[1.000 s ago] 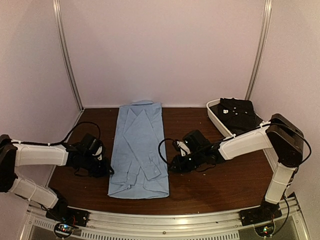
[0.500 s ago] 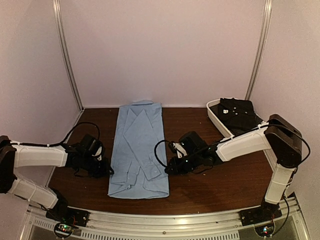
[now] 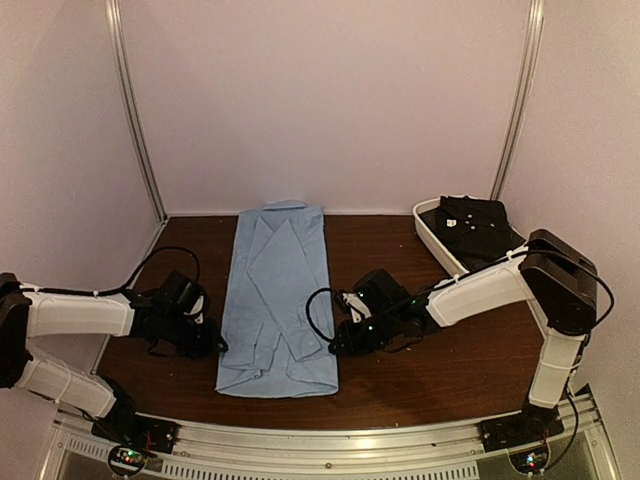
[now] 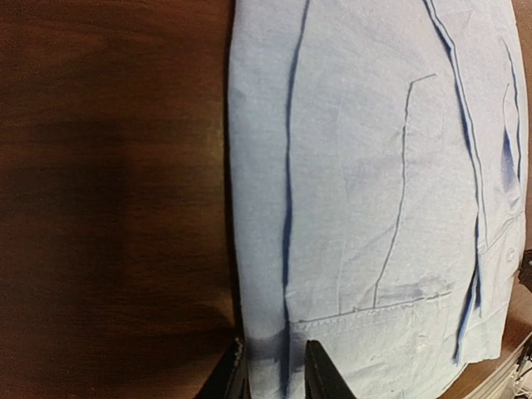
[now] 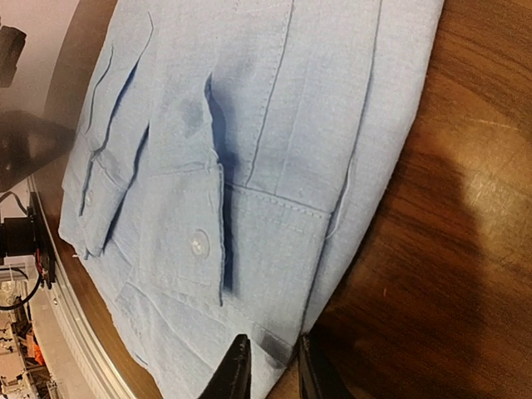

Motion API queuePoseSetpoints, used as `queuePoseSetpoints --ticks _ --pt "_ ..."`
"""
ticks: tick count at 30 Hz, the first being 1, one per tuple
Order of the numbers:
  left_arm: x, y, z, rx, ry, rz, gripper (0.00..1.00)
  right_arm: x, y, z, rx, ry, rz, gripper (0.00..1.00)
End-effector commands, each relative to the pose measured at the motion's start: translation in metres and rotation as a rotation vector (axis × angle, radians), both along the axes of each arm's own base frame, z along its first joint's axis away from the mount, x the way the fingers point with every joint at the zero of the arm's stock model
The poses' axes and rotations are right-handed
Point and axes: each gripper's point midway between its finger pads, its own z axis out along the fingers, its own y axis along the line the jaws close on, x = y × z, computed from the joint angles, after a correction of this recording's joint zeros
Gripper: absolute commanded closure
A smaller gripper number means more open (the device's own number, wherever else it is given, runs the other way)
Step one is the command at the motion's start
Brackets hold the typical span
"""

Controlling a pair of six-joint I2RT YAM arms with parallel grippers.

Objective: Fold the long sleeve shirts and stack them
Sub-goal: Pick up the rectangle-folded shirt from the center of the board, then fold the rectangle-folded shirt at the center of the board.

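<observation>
Top external view, starting at the light blue shirt (image 3: 278, 300): lies flat on the brown table (image 3: 430, 375) as a long narrow strip, sleeves folded in, collar at the far end. At the shirt's right edge near the hem: right gripper (image 3: 336, 344), shifted in from just beside the cloth a second ago, pincer narrowed but still part open at the folded edge. At the shirt's left edge, same level: left gripper (image 3: 212, 344), unmoved, part open too. Looks like neither lower corner gripped yet, probably getting ready to fold hem toward collar. Well right of the shirt: white tub (image 3: 424, 222) holding a dark garment (image 3: 478, 228).

Dim, soft overhead light — blurred shadows
</observation>
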Motion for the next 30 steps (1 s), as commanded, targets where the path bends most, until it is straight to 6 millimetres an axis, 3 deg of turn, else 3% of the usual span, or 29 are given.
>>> queuePoseSetpoints --ticks 1,30 --pt "0.0034 -0.0024 0.0031 -0.013 -0.034 0.006 0.74 -0.0008 0.0080 0.0003 0.005 0.002 0.008 0.79" --pt "-0.0003 -0.0035 -0.0053 -0.004 -0.021 -0.007 0.74 0.0053 0.0060 0.0088 -0.061 -0.040 -0.003 0.81"
